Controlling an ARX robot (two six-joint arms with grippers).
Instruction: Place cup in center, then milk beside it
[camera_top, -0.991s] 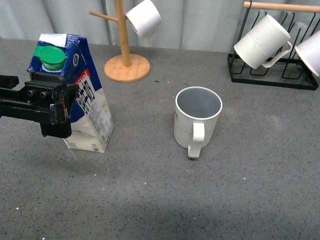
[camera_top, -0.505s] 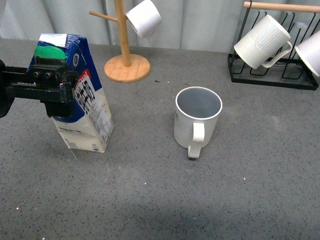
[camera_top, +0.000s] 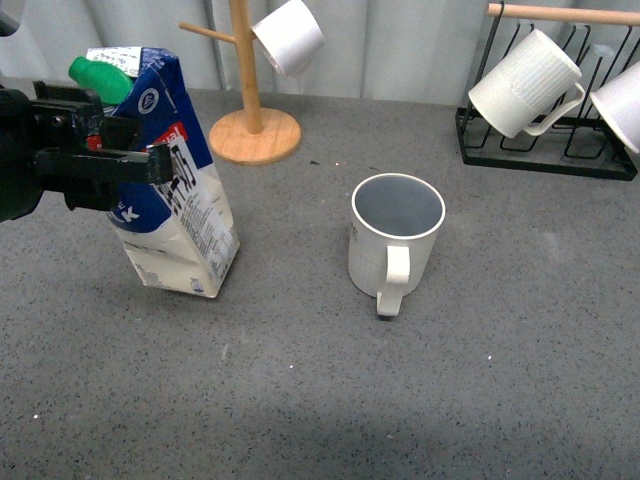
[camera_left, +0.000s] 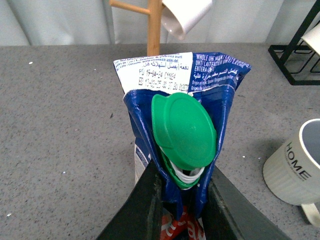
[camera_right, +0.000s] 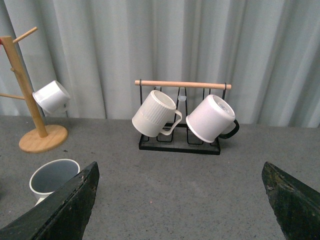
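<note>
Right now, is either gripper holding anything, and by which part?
The left gripper is shut on the milk, pinching its upper part just below the green cap. The right gripper is open and empty.

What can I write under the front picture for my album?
Left pincer grips the tilted milk carton; the cup stands apart nearby.

Milk (camera_top: 185, 215) at left, tilted. Cup (camera_top: 385, 250) right of it, near table (camera_top: 450, 400) centre, well apart, handle toward the camera. Mug tree (camera_top: 254, 135) behind, between them, bearing one hanging cup (camera_top: 288, 35). Rack (camera_top: 530, 160) rear right, holding mugs (camera_top: 525, 82)
</note>
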